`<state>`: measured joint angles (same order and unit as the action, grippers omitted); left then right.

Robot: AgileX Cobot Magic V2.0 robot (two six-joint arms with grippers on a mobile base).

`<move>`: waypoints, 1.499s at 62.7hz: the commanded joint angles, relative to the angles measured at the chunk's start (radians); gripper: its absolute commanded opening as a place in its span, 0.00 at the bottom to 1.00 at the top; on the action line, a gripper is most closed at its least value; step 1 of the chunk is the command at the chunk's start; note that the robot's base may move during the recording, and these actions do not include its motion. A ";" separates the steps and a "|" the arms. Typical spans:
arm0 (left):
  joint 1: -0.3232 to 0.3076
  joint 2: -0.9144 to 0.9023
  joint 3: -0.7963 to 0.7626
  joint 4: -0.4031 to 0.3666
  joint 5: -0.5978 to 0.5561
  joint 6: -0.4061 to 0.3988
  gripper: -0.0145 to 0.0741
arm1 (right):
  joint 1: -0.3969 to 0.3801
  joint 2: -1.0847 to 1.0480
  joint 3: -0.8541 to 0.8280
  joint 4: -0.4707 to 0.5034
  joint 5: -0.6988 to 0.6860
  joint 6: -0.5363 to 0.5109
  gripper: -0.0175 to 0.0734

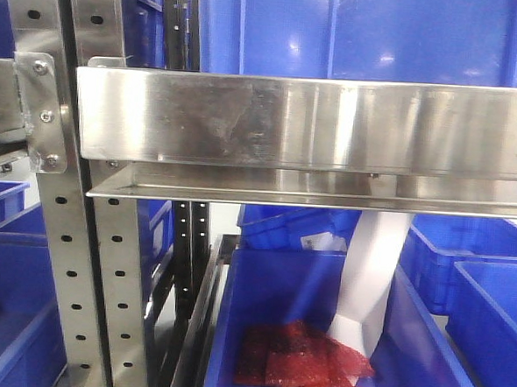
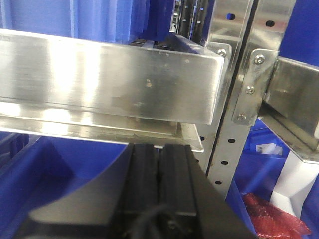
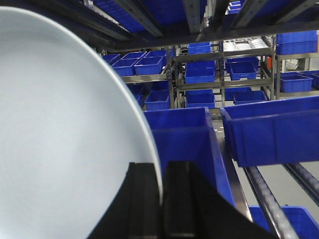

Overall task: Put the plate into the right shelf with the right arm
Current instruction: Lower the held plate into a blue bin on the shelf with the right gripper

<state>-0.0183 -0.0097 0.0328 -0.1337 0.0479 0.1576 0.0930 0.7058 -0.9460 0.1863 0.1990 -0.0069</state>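
Plate (image 3: 60,129) — pale, glossy, held edge-on between the two dark fingers (image 3: 144,199) of the right gripper (image 3: 162,199), its rim pinched there; it fills the left of the right wrist view. Beyond its edge: blue bins (image 3: 271,129) on roller rails, an open lane between them. Right shelf (image 1: 315,127) — wide steel front beam bolted to perforated uprights (image 1: 66,261), clear gap beneath, above a blue bin (image 1: 261,290) holding red packets (image 1: 305,367). Left gripper (image 2: 159,172) — fingers pressed together, nothing between, just below the beam's lower lip.
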 commanded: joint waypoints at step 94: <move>-0.002 -0.010 0.010 -0.008 -0.090 -0.007 0.02 | -0.047 0.628 -0.504 0.125 0.041 -0.004 0.25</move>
<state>-0.0183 -0.0097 0.0328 -0.1337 0.0479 0.1576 0.0608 1.4065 -1.4465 0.3279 0.3133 -0.0069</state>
